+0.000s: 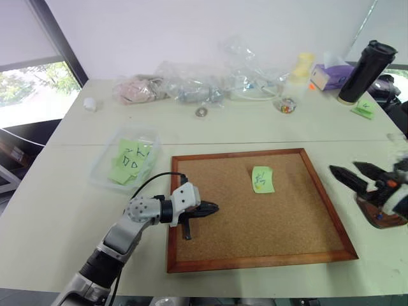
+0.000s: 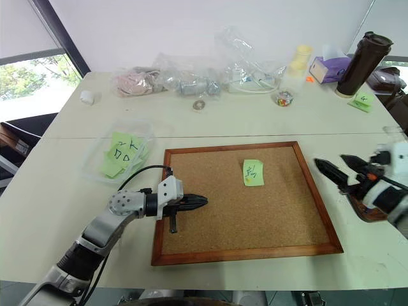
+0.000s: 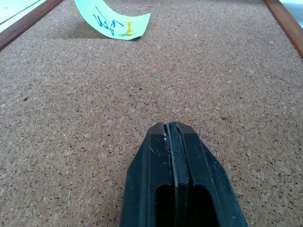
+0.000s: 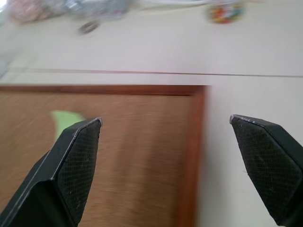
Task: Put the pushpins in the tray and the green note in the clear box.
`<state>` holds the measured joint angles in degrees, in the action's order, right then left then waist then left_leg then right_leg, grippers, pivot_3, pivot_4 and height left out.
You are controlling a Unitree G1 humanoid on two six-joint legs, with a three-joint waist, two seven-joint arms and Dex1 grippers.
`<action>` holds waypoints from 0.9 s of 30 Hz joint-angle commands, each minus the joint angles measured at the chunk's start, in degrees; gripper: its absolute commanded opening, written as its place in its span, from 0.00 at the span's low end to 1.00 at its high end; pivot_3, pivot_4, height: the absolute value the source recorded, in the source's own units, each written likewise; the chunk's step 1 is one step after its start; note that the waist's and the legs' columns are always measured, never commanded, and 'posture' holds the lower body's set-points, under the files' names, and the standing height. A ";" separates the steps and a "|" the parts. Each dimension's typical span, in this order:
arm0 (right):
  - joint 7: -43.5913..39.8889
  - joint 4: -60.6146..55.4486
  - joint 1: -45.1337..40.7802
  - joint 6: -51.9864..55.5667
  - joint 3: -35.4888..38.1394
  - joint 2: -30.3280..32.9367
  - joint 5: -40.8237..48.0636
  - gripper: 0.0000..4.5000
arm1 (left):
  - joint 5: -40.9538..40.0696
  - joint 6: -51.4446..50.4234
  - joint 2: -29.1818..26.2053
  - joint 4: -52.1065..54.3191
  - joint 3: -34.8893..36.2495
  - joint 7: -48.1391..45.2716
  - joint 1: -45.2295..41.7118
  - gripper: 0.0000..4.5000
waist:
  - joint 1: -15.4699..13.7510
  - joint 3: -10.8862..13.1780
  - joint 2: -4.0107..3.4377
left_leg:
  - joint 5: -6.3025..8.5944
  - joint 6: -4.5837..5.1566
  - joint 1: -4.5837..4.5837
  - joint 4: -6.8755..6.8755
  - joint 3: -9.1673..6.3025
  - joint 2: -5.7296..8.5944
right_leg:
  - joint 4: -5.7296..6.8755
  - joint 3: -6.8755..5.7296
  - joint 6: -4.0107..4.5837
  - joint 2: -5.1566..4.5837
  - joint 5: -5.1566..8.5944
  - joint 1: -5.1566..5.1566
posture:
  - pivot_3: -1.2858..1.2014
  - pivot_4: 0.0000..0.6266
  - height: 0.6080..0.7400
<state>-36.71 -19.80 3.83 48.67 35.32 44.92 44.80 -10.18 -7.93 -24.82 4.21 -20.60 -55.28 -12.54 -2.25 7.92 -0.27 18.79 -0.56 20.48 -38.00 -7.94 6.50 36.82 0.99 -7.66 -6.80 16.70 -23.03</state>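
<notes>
Left claw (image 2: 201, 201) pressed fully closed, nothing between the fingers; it sits low over the near-left part of the cork board (image 2: 210, 229), tips aimed across the board toward the robot's right.

Right claw (image 2: 338, 167) spread wide, nothing in it, hovering off the board's right edge with the tips pointing in toward the board. Right wrist view shows both pads far apart, with the board's right frame rail between them.

Green note (image 2: 253, 173) lies on the cork, upper-middle of the board, well apart from both claws. Left wrist view: it curls up off the cork, blue handwriting on it, one yellow pushpin (image 3: 129, 27) stuck through near its corner.

Tray (image 1: 382, 217): dark reddish-brown dish on the counter (image 2: 268, 118) just right of the board, directly under the right claw and mostly covered by it. Something small and coloured inside, can't tell what.

Clear box (image 2: 92, 167) on the counter left of the board, near its upper-left corner. Already has several pale-green slips with bold black scribbles (image 2: 121, 155) in it.

Far edge of counter: clear plastic bags (image 2: 242, 70), dark tumbler (image 2: 357, 64), purple tissue box (image 2: 326, 68), another green slip (image 2: 363, 101) beside the tumbler.
</notes>
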 commanded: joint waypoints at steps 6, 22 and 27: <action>-2.10 -5.18 -2.70 -8.47 -21.54 -0.51 -11.17 0.99 | 1.54 -2.03 -1.35 -0.58 -0.64 0.19 1.42 0.00 | 0.10 0.03 0.07 | 0.00 -0.01 -0.01 0.00 0.00 0.00 | 0.01 -0.01 0.00 0.01 0.00 -0.02 | 0.52 0.24 0.93; -2.38 2.52 -9.02 -16.27 -33.79 -6.43 -21.35 0.99 | 1.34 -3.16 -2.33 0.89 -0.33 0.61 1.53 0.00 | 0.16 0.08 0.20 | -0.01 -0.02 0.01 0.01 -0.02 -0.01 | 0.04 -0.04 0.00 0.03 0.00 -0.08 | 0.52 0.24 0.93; -2.70 3.41 -8.89 -17.38 -34.74 -6.90 -22.62 0.80 | 1.44 -3.28 -2.24 0.78 -0.35 0.74 1.49 0.00 | 0.17 0.08 0.20 | -0.01 -0.02 0.01 0.02 -0.02 -0.01 | 0.04 -0.03 0.00 0.03 0.00 -0.09 | 0.52 0.24 0.93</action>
<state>-38.88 -15.98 -4.75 32.53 0.70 38.44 22.67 -10.20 -9.67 -25.91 6.38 -20.42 -54.52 -12.19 -2.08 7.99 -0.07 18.78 -0.58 20.49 -37.98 -7.96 6.49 36.87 0.96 -7.66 -6.78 16.70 -23.12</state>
